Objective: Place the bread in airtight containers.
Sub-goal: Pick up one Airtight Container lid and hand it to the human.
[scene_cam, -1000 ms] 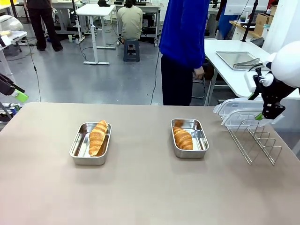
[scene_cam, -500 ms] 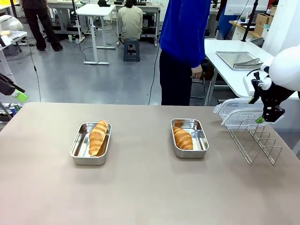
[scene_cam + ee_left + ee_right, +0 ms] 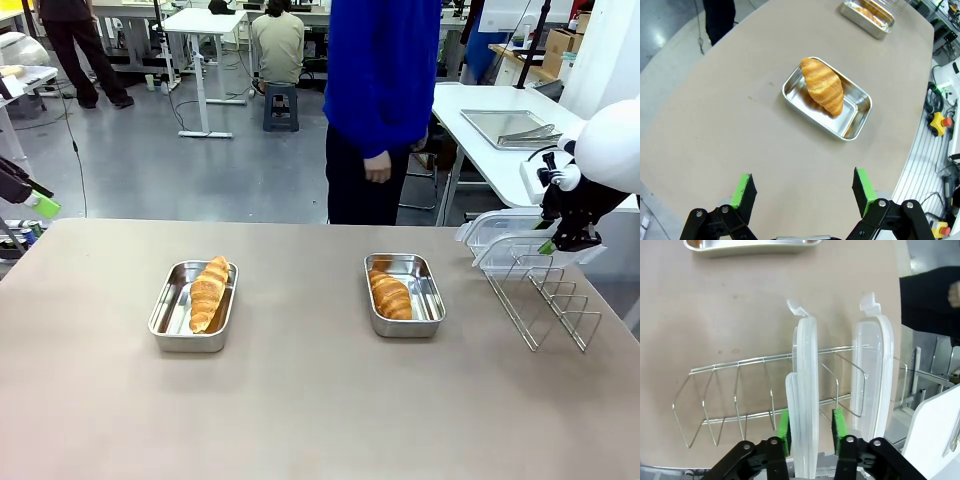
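Container lid [image 3: 806, 370] is standing in the rack [image 3: 738, 363] between the right claw's [image 3: 811, 426] part-open pads [image 3: 838, 424], ungripped, needing a square squeeze before lifting.

Shiny rectangular steel tub [image 3: 752, 245] clipped by top edge, right wrist view. Clear plastic lid [image 3: 805, 390] runs off bottom edge; its lower end unseen.

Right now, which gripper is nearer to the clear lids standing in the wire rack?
Right. The right gripper straddles one clear lid. The left gripper hangs open at the far left, beyond the left tub.
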Available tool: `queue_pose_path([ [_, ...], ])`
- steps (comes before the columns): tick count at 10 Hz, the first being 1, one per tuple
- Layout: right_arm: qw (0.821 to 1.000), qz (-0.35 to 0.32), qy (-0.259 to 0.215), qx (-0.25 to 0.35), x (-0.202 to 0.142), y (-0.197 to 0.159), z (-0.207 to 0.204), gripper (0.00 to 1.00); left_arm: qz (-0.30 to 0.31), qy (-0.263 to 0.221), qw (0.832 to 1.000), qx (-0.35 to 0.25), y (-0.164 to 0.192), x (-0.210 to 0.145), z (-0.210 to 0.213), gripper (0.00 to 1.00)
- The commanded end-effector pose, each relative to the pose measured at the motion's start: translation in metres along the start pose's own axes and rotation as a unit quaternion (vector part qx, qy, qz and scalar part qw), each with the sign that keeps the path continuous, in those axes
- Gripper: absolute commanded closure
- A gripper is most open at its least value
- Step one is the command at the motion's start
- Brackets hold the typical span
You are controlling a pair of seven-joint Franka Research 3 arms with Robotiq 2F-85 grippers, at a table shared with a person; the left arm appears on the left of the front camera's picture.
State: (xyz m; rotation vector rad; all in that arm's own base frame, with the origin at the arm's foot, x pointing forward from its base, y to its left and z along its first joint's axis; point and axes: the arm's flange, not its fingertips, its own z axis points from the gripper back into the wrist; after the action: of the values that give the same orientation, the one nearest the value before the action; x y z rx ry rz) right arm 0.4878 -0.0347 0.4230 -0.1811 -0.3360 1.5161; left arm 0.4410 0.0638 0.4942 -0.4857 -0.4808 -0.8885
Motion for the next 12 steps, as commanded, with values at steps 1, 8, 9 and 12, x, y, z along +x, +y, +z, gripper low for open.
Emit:
queue_pose_path([
  [1,1.000,0.001,0.022,-0.016,0.002,0.000,0.005,1.00,0.003,0.007,1.000,-0.001,-0.001,0.001,0.002,0.00],
  [8,0.999,-0.019,0.020,-0.043,0.004,-0.003,0.037,0.88,0.003,0.007,1.000,-0.001,-0.001,0.001,0.002,0.00],
  [9,0.998,-0.024,0.015,-0.055,0.005,-0.008,0.059,0.91,0.003,0.007,1.000,-0.001,-0.001,0.001,0.002,0.00],
  [12,0.995,-0.030,-0.001,-0.094,0.020,-0.019,0.147,0.96,0.003,0.007,1.000,-0.001,-0.001,0.001,0.002,0.00],
])
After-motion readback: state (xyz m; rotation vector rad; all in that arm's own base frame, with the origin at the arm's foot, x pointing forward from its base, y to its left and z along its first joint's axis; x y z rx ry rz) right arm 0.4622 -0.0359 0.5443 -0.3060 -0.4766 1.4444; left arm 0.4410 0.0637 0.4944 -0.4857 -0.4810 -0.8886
